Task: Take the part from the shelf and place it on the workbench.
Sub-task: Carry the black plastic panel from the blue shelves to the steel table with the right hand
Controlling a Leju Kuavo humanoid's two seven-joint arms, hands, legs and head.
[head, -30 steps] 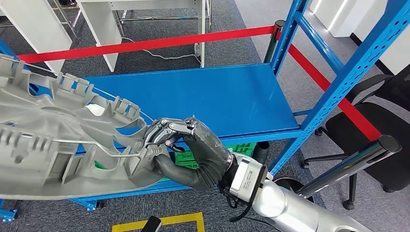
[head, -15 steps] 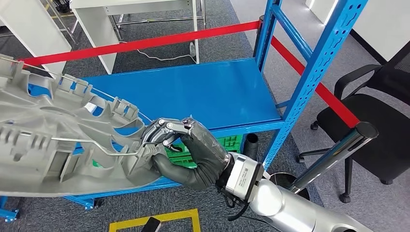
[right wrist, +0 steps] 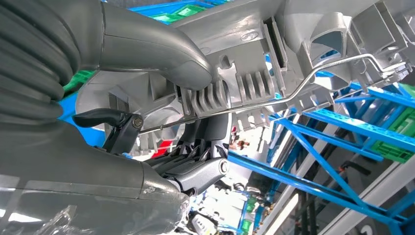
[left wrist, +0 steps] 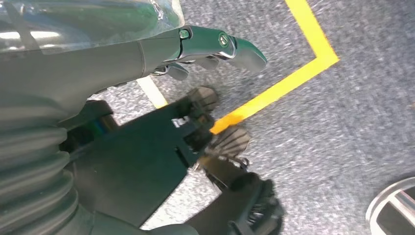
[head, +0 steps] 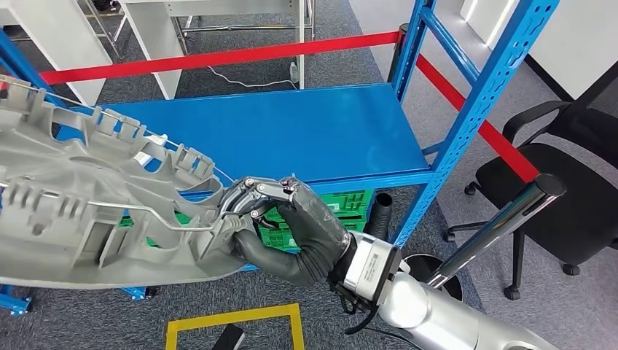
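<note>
The part (head: 95, 211) is a large grey moulded plastic piece with ribs and a thin wire rod along it. It hangs in the air at the left, in front of the blue shelf board (head: 291, 138) and partly over its front edge. My right hand (head: 291, 233) grips the part's right end, thumb beneath and fingers over the top. The right wrist view shows the part (right wrist: 274, 44) close up, with my right hand's thumb (right wrist: 147, 49) pressed on its ribbed edge. My left hand (left wrist: 195, 44) hangs over the grey carpet and holds nothing, its fingers stretched out.
Blue shelf uprights (head: 495, 80) rise at the right. Red barrier tape (head: 218, 62) runs behind the shelf. A green crate (head: 342, 204) sits under the board. A black office chair (head: 576, 197) stands at the right. A yellow floor marking (head: 233, 321) lies below, and white table legs (head: 160, 36) stand behind.
The whole picture has shifted, so the camera has moved. The part stays in my right hand's grip and still sits at about the same height against the shelf's front edge.
</note>
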